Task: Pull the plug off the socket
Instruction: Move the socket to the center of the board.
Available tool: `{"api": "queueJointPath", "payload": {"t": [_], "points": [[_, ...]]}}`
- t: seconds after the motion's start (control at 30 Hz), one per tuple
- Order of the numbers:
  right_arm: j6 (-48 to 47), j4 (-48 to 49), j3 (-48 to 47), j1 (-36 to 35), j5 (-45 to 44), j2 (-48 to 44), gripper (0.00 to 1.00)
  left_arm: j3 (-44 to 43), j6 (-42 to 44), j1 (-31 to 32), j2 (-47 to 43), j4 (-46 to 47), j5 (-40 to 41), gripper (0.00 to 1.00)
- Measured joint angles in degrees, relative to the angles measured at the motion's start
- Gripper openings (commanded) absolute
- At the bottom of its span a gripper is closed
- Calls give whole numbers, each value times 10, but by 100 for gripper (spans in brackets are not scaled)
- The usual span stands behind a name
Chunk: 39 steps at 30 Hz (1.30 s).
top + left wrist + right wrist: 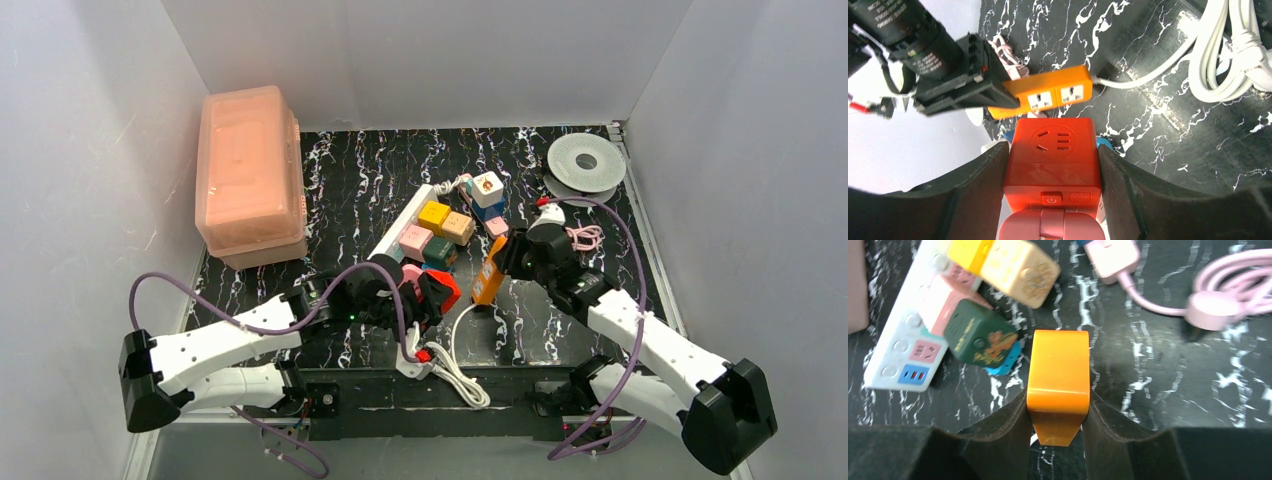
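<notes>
Black marbled worktop (360,190), pretty cluttered. Got left fingers (978,200) clamped on red cube plug (1050,160), right fingers (998,440) pinching orange block (1058,370). Looks pulled off the socket (898,347) already.

Even, bright light with soft shadows; the right wrist view is blurred (worst along its top), and the orange block (1058,372) glints.

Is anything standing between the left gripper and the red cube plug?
No. The left gripper is shut directly on the red cube plug, touching both its sides. Just beyond it lies the short orange outlet block, held by the right gripper.
</notes>
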State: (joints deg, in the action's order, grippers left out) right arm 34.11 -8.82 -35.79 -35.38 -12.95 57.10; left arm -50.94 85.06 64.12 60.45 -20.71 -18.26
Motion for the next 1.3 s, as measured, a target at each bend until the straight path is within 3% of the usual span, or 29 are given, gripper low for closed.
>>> {"api": "queueJointPath", "payload": {"t": [0.17, 0.27, 0.3, 0.47, 0.63, 0.9, 1.17, 1.3], "points": [[5, -64, 1, 90, -19, -45, 1, 6, -23, 0, -45, -9, 27, 6], [22, -115, 1, 194, -36, -72, 1, 3, -49, 0, -56, -13, 49, 5], [36, -150, 1, 269, -54, -89, 1, 1, -56, 0, -58, -14, 56, 5], [100, -205, 0, 370, -62, -97, 2, -3, -78, 0, -76, -21, 76, 5], [153, -212, 0, 455, -2, -66, 30, -3, -84, 0, -92, -21, 74, 4], [163, -196, 1, 470, 100, -48, 77, 26, -30, 0, -163, -21, 1, 1], [126, -220, -23, 470, 172, -39, 85, 45, -16, 0, -161, 6, -36, 0], [105, -181, -21, 463, 251, -99, 86, 49, -29, 0, -156, 38, -35, 0]]}}
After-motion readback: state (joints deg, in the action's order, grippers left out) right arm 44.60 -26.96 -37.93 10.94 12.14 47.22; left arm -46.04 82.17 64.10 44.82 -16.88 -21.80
